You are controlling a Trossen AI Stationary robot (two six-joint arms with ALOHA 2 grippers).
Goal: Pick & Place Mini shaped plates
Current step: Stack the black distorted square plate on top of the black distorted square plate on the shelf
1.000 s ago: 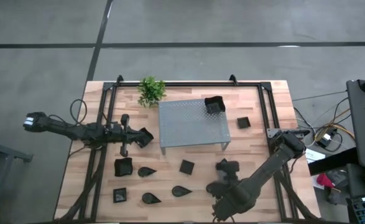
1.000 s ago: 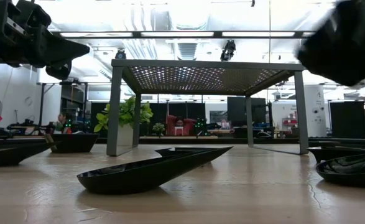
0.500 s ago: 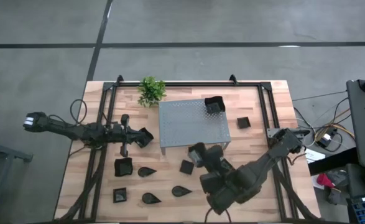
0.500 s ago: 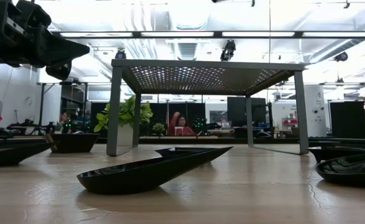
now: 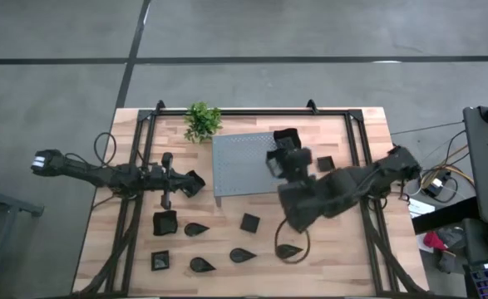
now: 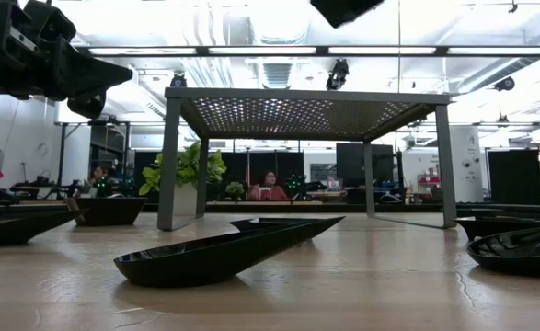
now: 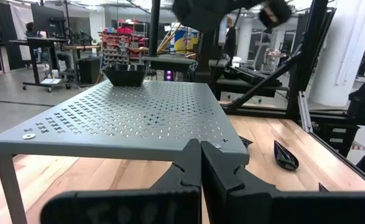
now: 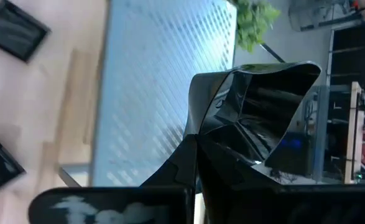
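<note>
The mini shaped plates are glossy black dishes. On the table lie squares and teardrops. One square dish rests on the grey perforated stand. My right gripper hangs above the stand's right part, shut on another square dish, whose edge also shows in the low view. My left gripper waits shut, left of the stand and raised off the table. My right gripper pinches the square dish by one side of its raised rim between the two fingers. The rest of the dish stands out beyond the fingertips with its hollow facing the wrist camera. The dish is lifted clear, high above the stand top.
A small green potted plant stands at the stand's far left corner. Dark frame rails run along both table sides. Bare wood lies at the near right. A person sits in the room beyond.
My right gripper, still holding the square dish, has risen from low over the near right part of the table. It has swung toward the far edge and now hangs over the stand. A teardrop dish formerly under the arm now shows.
</note>
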